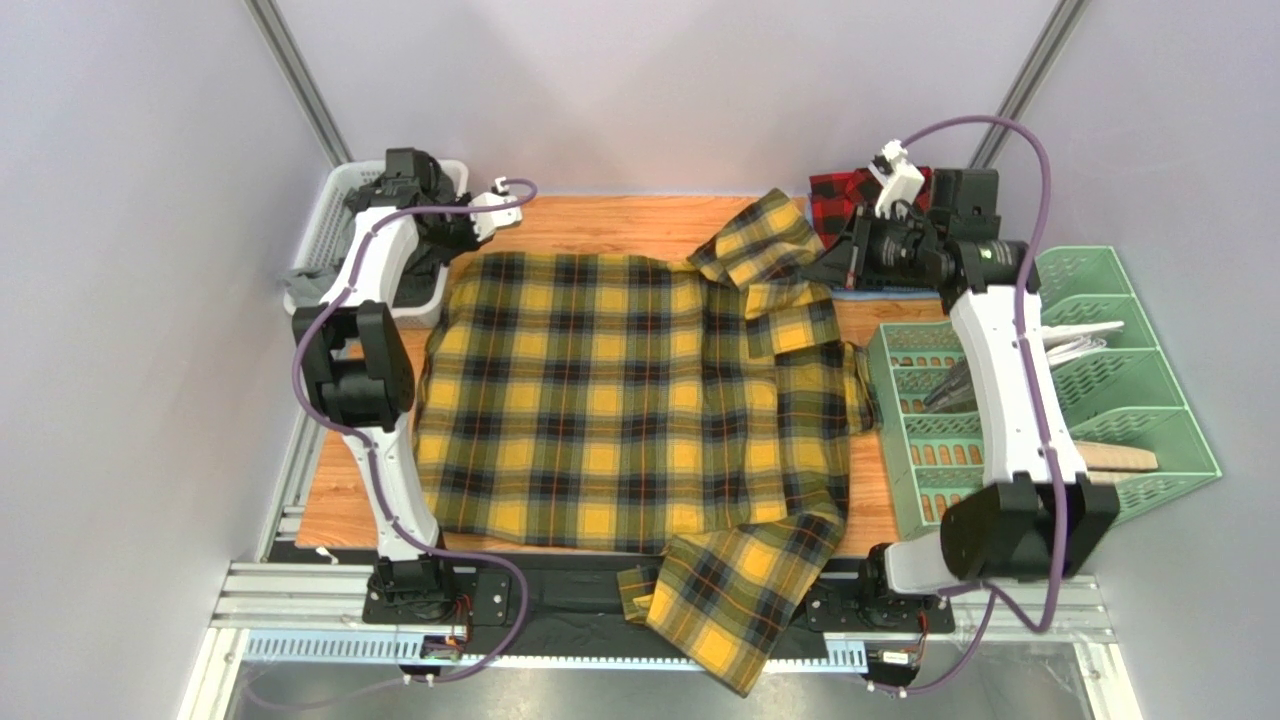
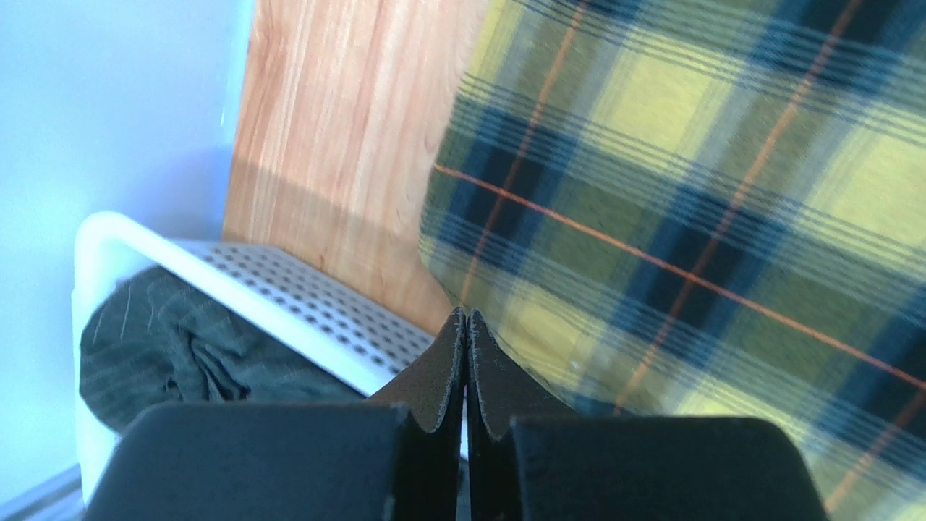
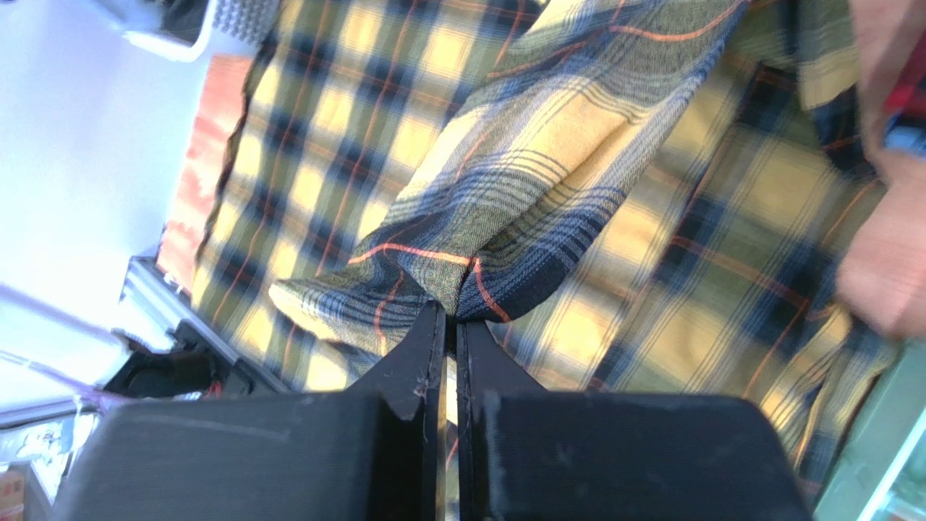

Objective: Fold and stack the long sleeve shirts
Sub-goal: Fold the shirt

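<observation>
Bright even light, wrist views soft (bluish cast)

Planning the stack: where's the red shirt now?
Top view: the red shirt lies folded at the far right corner of the table, behind a sleeve of the yellow shirt.

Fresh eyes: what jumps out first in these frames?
The yellow plaid shirt covers most of the table, one sleeve hanging off the near edge. The right pincer is shut on a raised fold of it at the far right, beside the red shirt in the far corner.
</observation>
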You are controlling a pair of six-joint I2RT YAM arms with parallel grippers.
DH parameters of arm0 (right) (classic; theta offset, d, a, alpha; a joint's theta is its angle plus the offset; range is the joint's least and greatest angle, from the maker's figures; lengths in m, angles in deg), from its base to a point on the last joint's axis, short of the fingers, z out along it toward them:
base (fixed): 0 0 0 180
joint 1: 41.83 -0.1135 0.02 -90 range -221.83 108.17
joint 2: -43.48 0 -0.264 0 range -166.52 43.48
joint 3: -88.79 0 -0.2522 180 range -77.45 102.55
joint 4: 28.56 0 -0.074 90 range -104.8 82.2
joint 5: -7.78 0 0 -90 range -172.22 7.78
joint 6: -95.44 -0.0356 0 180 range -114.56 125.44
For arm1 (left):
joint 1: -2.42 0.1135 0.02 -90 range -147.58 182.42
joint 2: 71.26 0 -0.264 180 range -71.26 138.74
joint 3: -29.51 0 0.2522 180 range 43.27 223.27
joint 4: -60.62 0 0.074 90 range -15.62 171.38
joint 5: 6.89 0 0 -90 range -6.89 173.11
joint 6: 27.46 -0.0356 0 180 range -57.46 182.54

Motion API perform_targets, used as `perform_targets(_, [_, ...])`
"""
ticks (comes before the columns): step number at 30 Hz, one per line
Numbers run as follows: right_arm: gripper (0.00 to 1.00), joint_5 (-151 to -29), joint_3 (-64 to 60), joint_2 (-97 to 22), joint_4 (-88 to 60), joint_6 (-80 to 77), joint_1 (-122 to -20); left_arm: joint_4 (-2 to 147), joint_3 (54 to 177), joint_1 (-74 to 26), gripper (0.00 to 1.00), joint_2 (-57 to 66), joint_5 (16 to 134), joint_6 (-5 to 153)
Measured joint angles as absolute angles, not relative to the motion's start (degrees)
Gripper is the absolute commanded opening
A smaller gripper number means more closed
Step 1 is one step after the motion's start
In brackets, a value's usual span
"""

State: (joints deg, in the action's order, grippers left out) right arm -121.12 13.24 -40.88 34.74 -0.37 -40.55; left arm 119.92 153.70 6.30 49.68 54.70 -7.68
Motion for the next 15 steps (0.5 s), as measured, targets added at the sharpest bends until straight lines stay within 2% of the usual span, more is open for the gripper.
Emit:
perform_targets(1, [0.0,-121.38,11.73,-38.87,34.89,-0.56,-40.55,120.01,152.5,6.47,0.01,48.68,54.7,-8.11])
perform_targets(2, [0.0,-121.57,9.9,-36.29,35.26,-0.82,-40.57,120.01,151.49,6.69,0.19,47.71,54.66,-8.51])
perform_targets(4, [0.0,-121.9,7.14,-32.64,35.24,-1.26,-40.57,119.99,151.23,6.76,0.35,47.39,54.42,-8.68])
perform_targets(5, [0.0,-122.03,5.66,-30.94,35.31,-1.52,-40.57,120.1,151.52,6.71,0.54,47.47,54.29,-8.51])
perform_targets(6, [0.0,-122.16,4.5,-29.76,35.26,-1.87,-40.57,120.67,152.19,6.62,0.69,47.89,54.29,-8.49])
perform_targets(7, [0.0,-122.23,3.49,-29.03,35.18,-2.18,-40.57,122.07,154.07,6.38,0.82,49.03,54.44,-8.66])
perform_targets(8, [0.0,-122.23,2.97,-28.77,35.18,-2.33,-40.57,123.88,157.09,6.21,0.91,50.71,54.53,-8.9])
perform_targets(10, [0.0,-122.14,1.99,-28.95,35.13,-2.53,-40.57,127.57,166.79,5.51,0.96,56.85,54.66,-8.94])
perform_targets(13, [0.0,-121.73,1.57,-29.3,35.55,-2.51,-40.57,129.91,175.76,5.01,0.94,64.3,54.99,-9.58])
perform_targets(15, [0.0,-121.66,1.57,-29.3,35.68,-2.44,-40.57,130.11,176.28,4.77,0.91,66.97,55.16,-9.84])
